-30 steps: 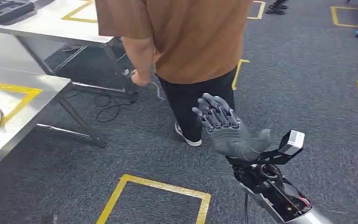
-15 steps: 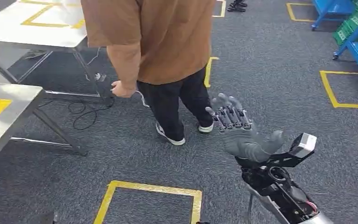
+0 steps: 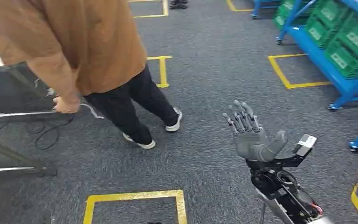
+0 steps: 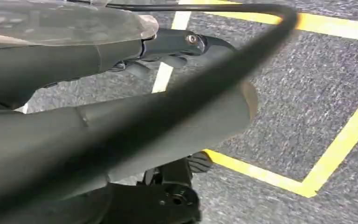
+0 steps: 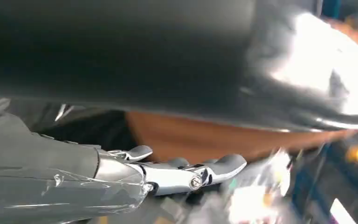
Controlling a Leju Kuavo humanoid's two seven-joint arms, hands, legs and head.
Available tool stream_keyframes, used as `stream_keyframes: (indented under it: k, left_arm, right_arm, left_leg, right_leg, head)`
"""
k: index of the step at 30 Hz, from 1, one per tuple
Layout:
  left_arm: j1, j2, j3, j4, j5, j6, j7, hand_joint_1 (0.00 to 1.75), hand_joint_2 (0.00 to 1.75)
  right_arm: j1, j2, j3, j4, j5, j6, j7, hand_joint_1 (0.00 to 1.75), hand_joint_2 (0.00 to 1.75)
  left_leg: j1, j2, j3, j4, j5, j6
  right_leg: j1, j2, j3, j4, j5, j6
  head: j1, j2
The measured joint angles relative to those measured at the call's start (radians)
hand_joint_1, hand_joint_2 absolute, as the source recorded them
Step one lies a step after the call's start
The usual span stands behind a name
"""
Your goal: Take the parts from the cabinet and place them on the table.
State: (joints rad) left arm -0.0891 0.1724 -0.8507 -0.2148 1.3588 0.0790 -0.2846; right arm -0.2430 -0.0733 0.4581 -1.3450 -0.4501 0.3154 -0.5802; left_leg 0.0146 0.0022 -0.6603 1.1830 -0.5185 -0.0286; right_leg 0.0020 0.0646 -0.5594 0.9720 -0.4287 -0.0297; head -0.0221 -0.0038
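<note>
Right hand (image 3: 253, 137) raised with fingers (image 3: 240, 116) spread, holding nothing, blue rack (image 3: 340, 70) well beyond it; left hand's (image 4: 168, 49) state unclear; no part picked yet.

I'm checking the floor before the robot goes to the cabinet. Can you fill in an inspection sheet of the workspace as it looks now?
Surface: grey carpet with yellow tape squares.
Job's things: no parts seen; blue rack holds green bins at the right.
Clutter: nothing seen.
Hands: right hand raised, fingers spread, holding nothing; left hand hangs low over the carpet, grip unclear.
Cables: black cable loose on the floor under a metal table frame.
Surroundings: person in a brown shirt stands close ahead.
</note>
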Motion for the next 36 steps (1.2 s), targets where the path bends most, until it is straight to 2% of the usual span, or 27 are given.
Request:
stream_keyframes:
  k: [1, 2, 3, 4, 6, 7, 9, 10, 12, 13, 14, 16, 17, 18, 19, 22, 23, 24, 25, 26, 28, 29, 30, 32, 33, 34, 36]
  left_arm:
    - [0.0, 0.0, 0.002, 0.0, 0.002, 0.0, 0.0, 0.0, 0.0]
    - [0.0, 0.003, 0.006, 0.0, 0.004, 0.003, 0.0, 0.0, 0.0]
    - [0.0, 0.005, 0.006, 0.0, 0.005, 0.003, 0.0, 0.0, 0.0]
    - [-0.003, 0.005, 0.007, 0.0, 0.005, 0.003, 0.0, 0.0, 0.0]
    - [-0.005, 0.004, 0.01, 0.0, 0.006, 0.003, 0.0, 0.0, 0.0]
    - [-0.005, 0.002, 0.011, 0.0, 0.006, 0.003, 0.0, 0.0, 0.0]
    - [-0.004, 0.002, 0.018, 0.0, 0.007, 0.004, 0.0, 0.0, 0.0]
    - [-0.003, 0.002, 0.022, 0.0, 0.008, 0.005, 0.0, 0.0, 0.0]
    - [-0.002, 0.002, 0.024, 0.0, 0.01, 0.005, 0.0, 0.0, 0.0]
    - [-0.002, 0.002, 0.024, 0.0, 0.01, 0.005, 0.0, 0.0, 0.0]
    - [-0.001, 0.002, 0.024, 0.0, 0.012, 0.005, 0.0, 0.0, 0.0]
    - [0.0, -0.001, 0.027, 0.0, 0.022, 0.005, 0.0, 0.0, 0.0]
    - [0.0, -0.002, 0.03, 0.0, 0.024, 0.004, 0.001, 0.0, 0.0]
    - [0.001, -0.001, 0.031, 0.0, 0.024, 0.005, 0.0, 0.0, 0.0]
    - [0.0, -0.001, 0.032, 0.0, 0.024, 0.005, 0.0, 0.0, 0.0]
    - [-0.001, -0.003, 0.037, 0.0, 0.027, 0.005, 0.0, 0.0, 0.0]
    - [-0.001, -0.005, 0.038, 0.0, 0.027, 0.005, 0.0, 0.0, 0.0]
    - [-0.002, -0.005, 0.038, 0.0, 0.027, 0.005, 0.0, 0.0, 0.0]
    - [-0.001, -0.006, 0.038, 0.0, 0.027, 0.005, 0.0, 0.0, 0.0]
    - [-0.001, -0.006, 0.039, 0.0, 0.027, 0.005, 0.0, 0.0, 0.0]
    - [0.003, -0.009, 0.039, 0.0, 0.028, 0.005, -0.001, 0.0, 0.0]
    - [0.005, -0.01, 0.039, 0.0, 0.028, 0.005, -0.001, 0.0, 0.0]
    - [0.006, -0.011, 0.039, 0.0, 0.028, 0.005, -0.001, 0.0, 0.0]
    - [0.005, -0.011, 0.04, 0.0, 0.028, 0.005, -0.004, 0.0, 0.0]
    - [0.003, -0.008, 0.04, 0.0, 0.027, 0.005, -0.005, 0.0, 0.0]
    - [0.003, -0.007, 0.04, 0.0, 0.027, 0.005, -0.006, 0.0, 0.0]
    - [-0.001, -0.008, 0.04, 0.0, 0.026, 0.003, -0.008, 0.0, 0.0]
  right_arm:
    - [0.006, -0.005, -0.009, 0.011, 0.0, -0.014, 0.005, 0.0, 0.0]
    - [0.012, -0.01, -0.017, 0.029, 0.001, -0.033, 0.012, 0.0, 0.0]
    - [0.018, -0.016, -0.026, 0.052, 0.005, -0.053, 0.02, 0.0, 0.0]
    - [0.027, -0.022, -0.034, 0.07, 0.005, -0.066, 0.024, 0.0, 0.0]
    - [0.041, -0.036, -0.049, 0.113, 0.005, -0.078, 0.019, 0.0, 0.0]
    - [0.049, -0.044, -0.059, 0.14, 0.008, -0.084, 0.017, 0.0, 0.0]
    - [0.055, -0.051, -0.071, 0.191, 0.024, -0.122, 0.025, 0.0, 0.0]
    - [0.055, -0.055, -0.077, 0.23, 0.051, -0.176, 0.042, 0.0, 0.0]
    - [0.064, -0.062, -0.085, 0.311, 0.064, -0.239, 0.055, 0.0, 0.0]
    - [0.071, -0.067, -0.089, 0.355, 0.063, -0.247, 0.059, 0.0, 0.0]
    - [0.074, -0.071, -0.092, 0.39, 0.063, -0.254, 0.064, 0.0, 0.0]
    - [0.076, -0.079, -0.093, 0.502, 0.059, -0.278, 0.102, 0.0, 0.0]
    - [0.078, -0.082, -0.093, 0.543, 0.061, -0.288, 0.113, 0.0, 0.0]
    - [0.077, -0.082, -0.093, 0.575, 0.064, -0.294, 0.119, 0.0, 0.0]
    - [0.079, -0.083, -0.093, 0.63, 0.068, -0.301, 0.13, 0.0, 0.0]
    - [0.092, -0.087, -0.092, 0.731, 0.071, -0.309, 0.164, 0.0, 0.0]
    - [0.096, -0.087, -0.091, 0.757, 0.068, -0.309, 0.174, 0.0, 0.0]
    - [0.098, -0.087, -0.092, 0.779, 0.063, -0.309, 0.179, 0.0, 0.0]
    - [0.096, -0.087, -0.092, 0.796, 0.062, -0.306, 0.187, 0.0, 0.0]
    - [0.097, -0.087, -0.092, 0.831, 0.06, -0.306, 0.194, 0.0, 0.0]
    - [0.111, -0.087, -0.092, 0.874, 0.057, -0.306, 0.209, 0.0, 0.0]
    - [0.12, -0.087, -0.091, 0.886, 0.057, -0.306, 0.215, 0.0, 0.0]
    - [0.127, -0.087, -0.091, 0.896, 0.056, -0.306, 0.218, 0.0, 0.0]
    - [0.131, -0.087, -0.09, 0.929, 0.053, -0.305, 0.229, 0.0, 0.0]
    - [0.135, -0.085, -0.088, 0.945, 0.051, -0.302, 0.237, 0.0, 0.0]
    - [0.137, -0.085, -0.087, 0.957, 0.05, -0.302, 0.244, 0.0, 0.0]
    - [0.148, -0.085, -0.086, 0.98, 0.047, -0.302, 0.256, 0.0, 0.0]
  left_leg:
    - [0.0, -0.015, 0.039, -0.092, 0.05, 0.006]
    - [0.0, -0.06, 0.08, -0.181, 0.089, 0.012]
    - [0.002, -0.096, 0.092, -0.218, 0.082, 0.015]
    - [0.001, -0.075, 0.092, -0.222, 0.086, 0.012]
    - [-0.007, -0.062, 0.097, -0.221, 0.083, 0.019]
    - [0.001, -0.049, 0.103, -0.235, 0.088, 0.027]
    - [0.001, -0.025, 0.111, -0.245, 0.091, 0.033]
    - [-0.002, -0.009, 0.112, -0.245, 0.088, 0.039]
    - [-0.003, 0.013, 0.113, -0.245, 0.086, 0.041]
    - [-0.003, 0.023, 0.113, -0.245, 0.085, 0.041]
    - [-0.003, 0.03, 0.115, -0.245, 0.083, 0.04]
    - [-0.002, 0.053, 0.123, -0.244, 0.076, 0.033]
    - [-0.002, 0.063, 0.129, -0.243, 0.072, 0.026]
    - [-0.006, 0.068, 0.132, -0.244, 0.07, 0.023]
    - [-0.011, 0.077, 0.133, -0.239, 0.066, 0.017]
    - [-0.007, 0.107, 0.143, -0.241, 0.063, 0.003]
    - [-0.003, 0.099, 0.144, -0.234, 0.049, -0.005]
    - [0.0, 0.057, 0.129, -0.193, 0.02, -0.006]
    - [-0.001, 0.037, 0.101, -0.133, -0.013, -0.006]
    - [-0.001, 0.018, 0.044, -0.021, -0.062, -0.005]
    - [-0.001, 0.007, -0.03, 0.112, -0.099, -0.003]
    - [-0.001, 0.006, -0.037, 0.115, -0.087, 0.0]
    - [-0.002, 0.004, -0.019, 0.066, -0.046, 0.005]
    - [-0.006, -0.02, 0.067, -0.119, 0.052, 0.019]
    - [-0.008, -0.081, 0.109, -0.206, 0.08, 0.028]
    - [-0.007, -0.089, 0.119, -0.24, 0.076, 0.027]
    - [-0.014, -0.067, 0.122, -0.238, 0.073, 0.028]
  right_leg:
    - [0.0, 0.013, 0.001, 0.0, 0.0, 0.0]
    - [-0.001, 0.023, 0.002, 0.0, 0.0, 0.001]
    - [0.003, 0.033, -0.004, 0.002, -0.001, 0.005]
    - [0.001, 0.042, -0.006, 0.003, 0.0, 0.01]
    - [-0.006, 0.059, -0.006, -0.003, 0.002, 0.022]
    - [0.0, 0.069, -0.018, -0.004, 0.002, 0.029]
    - [0.002, -0.015, -0.032, 0.047, -0.038, 0.037]
    - [-0.003, -0.041, -0.072, 0.135, -0.087, 0.045]
    - [-0.009, -0.052, -0.141, 0.286, -0.147, 0.054]
    - [-0.013, -0.054, -0.155, 0.315, -0.148, 0.057]
    - [-0.016, -0.055, -0.148, 0.301, -0.133, 0.059]
    - [-0.022, -0.075, -0.054, 0.119, -0.039, 0.063]
    - [-0.021, -0.114, -0.003, 0.022, -0.008, 0.063]
    - [-0.009, -0.155, 0.007, -0.001, -0.028, 0.06]
    - [-0.009, -0.128, 0.01, -0.005, -0.02, 0.044]
    - [-0.003, -0.095, 0.013, -0.007, -0.017, 0.027]
    - [-0.008, -0.084, 0.022, -0.015, -0.013, 0.018]
    - [-0.008, -0.075, 0.022, -0.016, -0.011, 0.014]
    - [-0.008, -0.066, 0.02, -0.015, -0.011, 0.009]
    - [-0.008, -0.055, 0.019, -0.015, -0.01, 0.005]
    - [-0.004, -0.031, 0.019, -0.015, -0.01, 0.002]
    - [-0.002, -0.019, 0.02, -0.015, -0.01, 0.001]
    - [-0.001, -0.002, 0.02, -0.015, -0.01, 0.001]
    - [-0.001, 0.026, 0.024, -0.015, -0.009, 0.001]
    - [-0.005, 0.037, 0.024, -0.015, -0.009, 0.002]
    - [0.003, 0.049, 0.019, -0.009, -0.013, 0.008]
    - [-0.004, 0.068, 0.012, -0.014, -0.013, 0.018]
  head:
    - [-0.002, 0.0]
    - [-0.006, 0.0]
    - [-0.009, 0.0]
    - [-0.006, 0.0]
    - [-0.003, 0.0]
    - [-0.003, 0.0]
    - [0.01, 0.0]
    - [0.021, 0.0]
    - [0.025, 0.0]
    - [0.03, 0.0]
    - [0.034, 0.0]
    - [0.046, 0.0]
    - [0.051, 0.0]
    - [0.057, 0.0]
    - [0.058, 0.0]
    - [0.047, 0.0]
    - [0.049, 0.0]
    - [0.04, 0.0]
    - [0.036, 0.0]
    - [0.023, 0.0]
    - [0.016, 0.0]
    - [0.013, 0.0]
    - [0.011, 0.0]
    - [0.005, 0.0]
    - [-0.001, 0.0]
    - [-0.004, 0.0]
    - [0.002, 0.0]
